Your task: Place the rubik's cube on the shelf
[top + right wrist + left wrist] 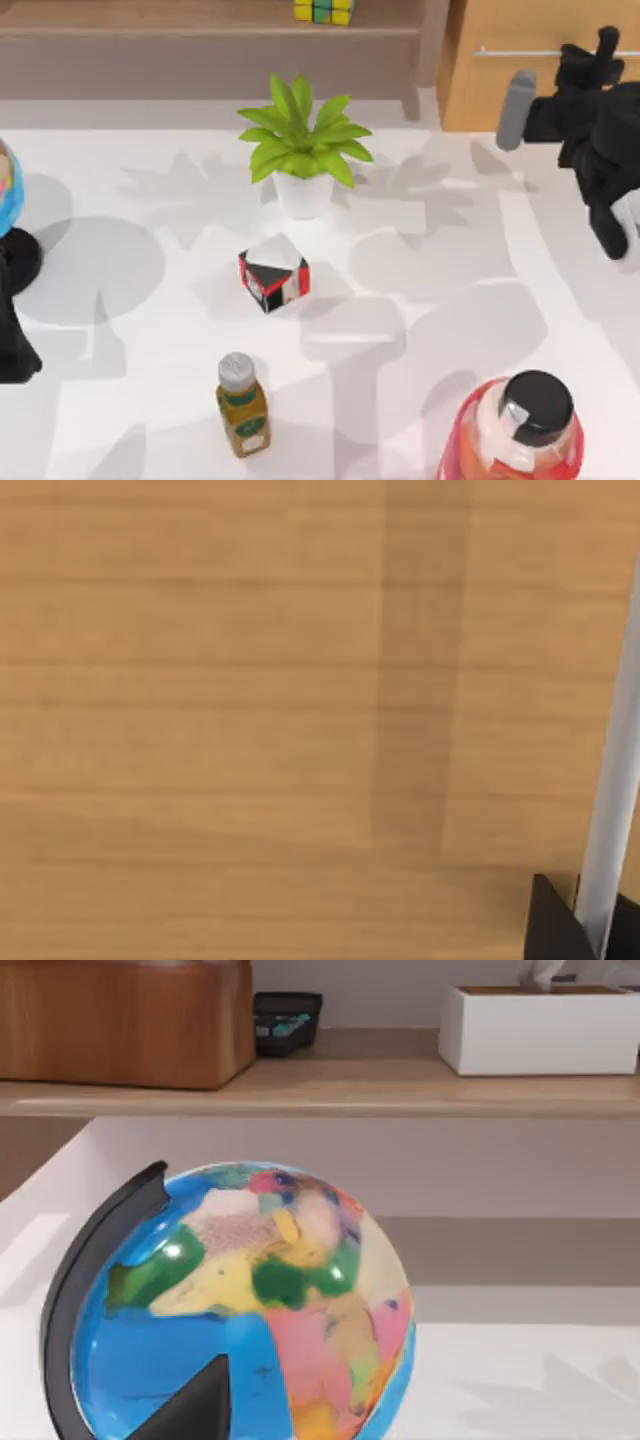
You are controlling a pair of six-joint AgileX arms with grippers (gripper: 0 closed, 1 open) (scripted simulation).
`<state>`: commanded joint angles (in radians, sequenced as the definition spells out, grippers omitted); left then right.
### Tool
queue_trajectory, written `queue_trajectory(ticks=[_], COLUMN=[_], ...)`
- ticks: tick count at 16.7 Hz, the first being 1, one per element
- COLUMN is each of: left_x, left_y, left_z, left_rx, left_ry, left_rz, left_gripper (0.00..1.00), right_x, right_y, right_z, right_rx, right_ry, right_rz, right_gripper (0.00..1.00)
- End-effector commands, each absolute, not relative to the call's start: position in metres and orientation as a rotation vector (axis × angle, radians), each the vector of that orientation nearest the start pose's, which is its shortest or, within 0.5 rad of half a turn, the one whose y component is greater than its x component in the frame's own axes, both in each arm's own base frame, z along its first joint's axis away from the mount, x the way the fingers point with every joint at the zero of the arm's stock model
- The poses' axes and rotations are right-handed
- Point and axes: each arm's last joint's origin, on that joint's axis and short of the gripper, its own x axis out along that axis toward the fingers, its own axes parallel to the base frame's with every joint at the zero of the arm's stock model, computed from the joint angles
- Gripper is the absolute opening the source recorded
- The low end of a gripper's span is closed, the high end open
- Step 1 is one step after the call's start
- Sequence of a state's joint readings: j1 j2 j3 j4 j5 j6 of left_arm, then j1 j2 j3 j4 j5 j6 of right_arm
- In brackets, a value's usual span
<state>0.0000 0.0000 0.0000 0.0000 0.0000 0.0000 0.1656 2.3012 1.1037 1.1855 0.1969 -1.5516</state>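
On the shelf [150,20] at the top view's far edge sits the rubik's cube [323,11]; the right gripper [600,50] hangs at the drawer unit [540,90] on the right, and the left arm [12,350] rests at the left edge. In the left wrist view, a globe [240,1310] stands before the shelf [320,1095]. In the right wrist view, the drawer unit's wood [250,680] and silver handle [612,810] sit close. I cannot tell either gripper's finger state.

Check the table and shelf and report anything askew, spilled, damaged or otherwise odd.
Nothing is spilled or visibly damaged. The red, black and white cube sits turned corner-on to the table edge, a mild skew. The rubik's cube already rests on the shelf. The plant, green bottle and globe stand upright.
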Motion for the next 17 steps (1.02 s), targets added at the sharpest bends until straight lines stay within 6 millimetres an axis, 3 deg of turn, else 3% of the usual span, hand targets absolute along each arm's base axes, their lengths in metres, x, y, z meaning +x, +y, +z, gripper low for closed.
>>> queue_trajectory(ticks=[11,17], left_x=[0.1057,0.1057], left_y=[-0.0012,-0.0012], left_z=[0.16,0.16], left_rx=[0.0,0.0], left_ry=[0.0,0.0], left_rz=[0.0,0.0], left_gripper=[1.0,1.0], right_x=[0.4392,0.4392], right_y=[0.0717,0.0717], right_z=[0.0884,0.0884], right_rx=[-1.565,-1.565], right_ry=[0.011,0.011], right_rz=[0.004,0.004], right_gripper=[0.98,1.0])
